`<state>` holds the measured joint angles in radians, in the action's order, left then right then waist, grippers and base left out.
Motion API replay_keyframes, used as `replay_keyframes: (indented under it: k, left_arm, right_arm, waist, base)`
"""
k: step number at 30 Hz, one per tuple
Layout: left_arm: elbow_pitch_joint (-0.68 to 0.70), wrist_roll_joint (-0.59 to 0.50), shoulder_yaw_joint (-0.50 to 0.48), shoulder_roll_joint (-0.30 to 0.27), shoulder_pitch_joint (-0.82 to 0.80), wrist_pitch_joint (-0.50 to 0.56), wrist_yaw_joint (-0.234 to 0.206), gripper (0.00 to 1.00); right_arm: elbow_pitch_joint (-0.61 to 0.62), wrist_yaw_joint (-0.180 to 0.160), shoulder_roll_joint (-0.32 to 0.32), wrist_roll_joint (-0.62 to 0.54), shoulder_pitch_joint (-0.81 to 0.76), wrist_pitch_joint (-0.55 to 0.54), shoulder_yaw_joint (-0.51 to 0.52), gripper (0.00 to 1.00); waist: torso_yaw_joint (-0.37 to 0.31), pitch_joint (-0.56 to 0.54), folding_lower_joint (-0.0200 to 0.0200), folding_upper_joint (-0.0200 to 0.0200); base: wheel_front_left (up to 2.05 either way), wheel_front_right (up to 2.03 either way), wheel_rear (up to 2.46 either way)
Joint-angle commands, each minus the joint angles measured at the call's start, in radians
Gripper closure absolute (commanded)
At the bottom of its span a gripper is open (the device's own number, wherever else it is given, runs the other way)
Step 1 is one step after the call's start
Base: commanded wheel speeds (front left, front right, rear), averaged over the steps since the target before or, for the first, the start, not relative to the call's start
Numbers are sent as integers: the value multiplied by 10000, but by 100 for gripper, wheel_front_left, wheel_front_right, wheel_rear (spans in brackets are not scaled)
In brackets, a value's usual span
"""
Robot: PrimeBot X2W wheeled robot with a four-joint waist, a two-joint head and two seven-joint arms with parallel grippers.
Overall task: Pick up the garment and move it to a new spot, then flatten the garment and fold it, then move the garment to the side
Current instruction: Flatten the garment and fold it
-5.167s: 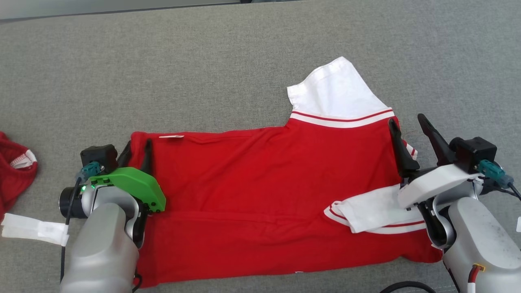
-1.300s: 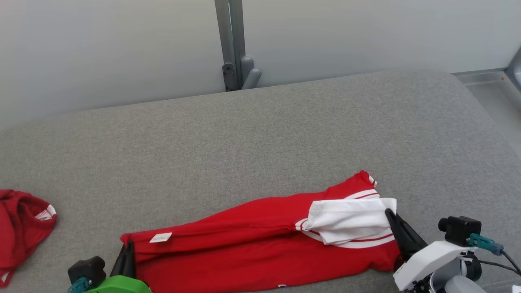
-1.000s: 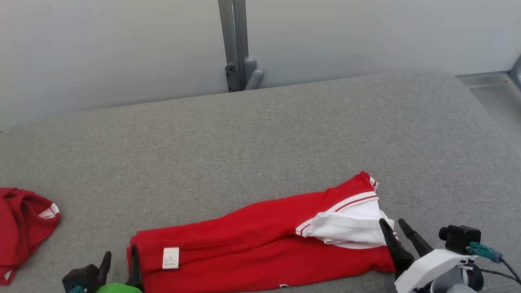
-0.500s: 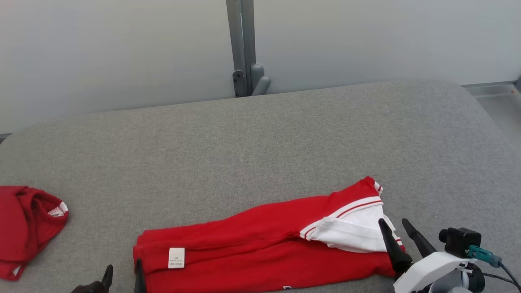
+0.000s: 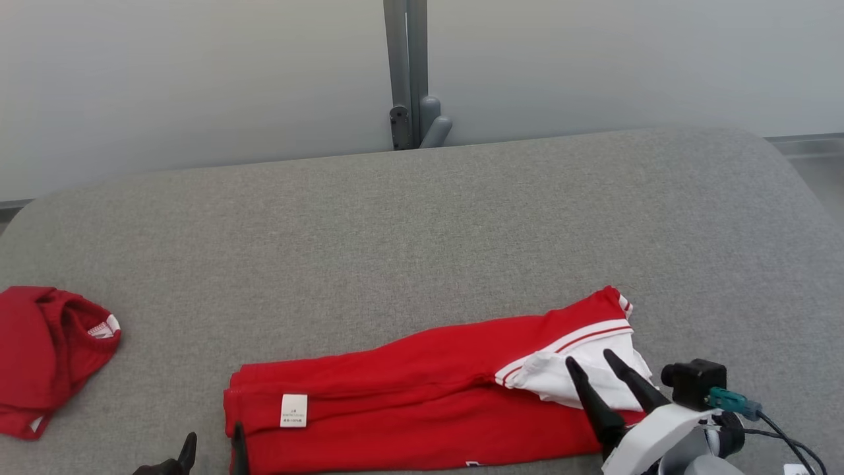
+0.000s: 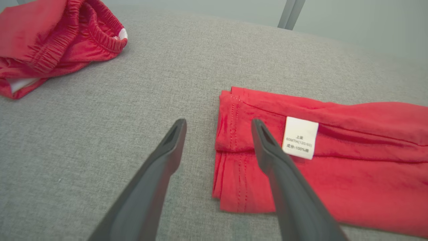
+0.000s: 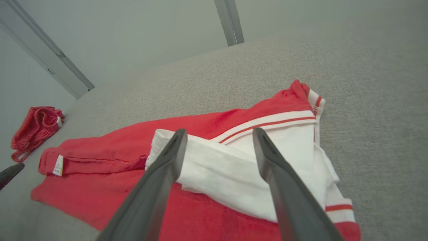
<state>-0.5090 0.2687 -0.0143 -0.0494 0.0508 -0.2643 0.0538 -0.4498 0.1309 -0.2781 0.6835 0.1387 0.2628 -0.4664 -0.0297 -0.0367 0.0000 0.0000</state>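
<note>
1. Garments on table (image 5: 395, 231): two, both red and well apart.
2. Garment (image 5: 422, 409) under task: one red shirt with white sleeves, folded into a long narrow strip. It lies flat near the table's near edge, about midway between left and right.
3. White sleeve (image 5: 541, 377): one showing, folded over the strip's right end. It is edged by a white band with a thin red stripe.
4. Care label (image 5: 294, 410): one, white, lying on top near the strip's left end.
5. Red shorts (image 5: 46, 356): one crumpled pair with an elastic waistband, at the table's left edge.
6. Left gripper (image 5: 213, 437): two fingers, spread wide, holding nothing. One finger is over the strip's hemmed left end and the other over bare table. Cannot tell whether they touch.
7. Right gripper (image 5: 589, 357): two fingers, spread wide, holding nothing, poised over the white sleeve.
8. Grey post (image 5: 407, 72): one, against the pale wall behind the table.
</note>
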Motion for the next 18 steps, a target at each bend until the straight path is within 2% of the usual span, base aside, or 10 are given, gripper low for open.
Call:
replay_keyframes:
  k: [1,5,9,10,18]
  left_arm:
    - [-15,82,24,-24,12,3,-36,0]
    - [-52,128,128,-26,-49,1,-34,0]
    - [-90,169,177,-26,-73,3,-60,0]
    - [-90,169,177,-26,-73,3,-60,0]
    - [-341,354,380,-25,-302,3,-80,0]
  right_arm:
    - [78,-5,-196,-18,206,29,-403,0]
    - [301,-5,-828,158,804,-257,-1846,0]
    - [817,-6,-1810,541,1691,-956,-3208,0]
    - [817,-6,-1810,541,1691,-956,-3208,0]
    - [1707,-5,-3587,1992,3601,-2891,-5757,0]
  waist:
    - [41,23,0,0]
    - [109,72,0,0]
    - [141,140,0,0]
    - [141,140,0,0]
    - [438,296,0,0]
  base:
    - [0,0,0]
    - [0,0,0]
    - [0,0,0]
    - [0,0,0]
    - [0,0,0]
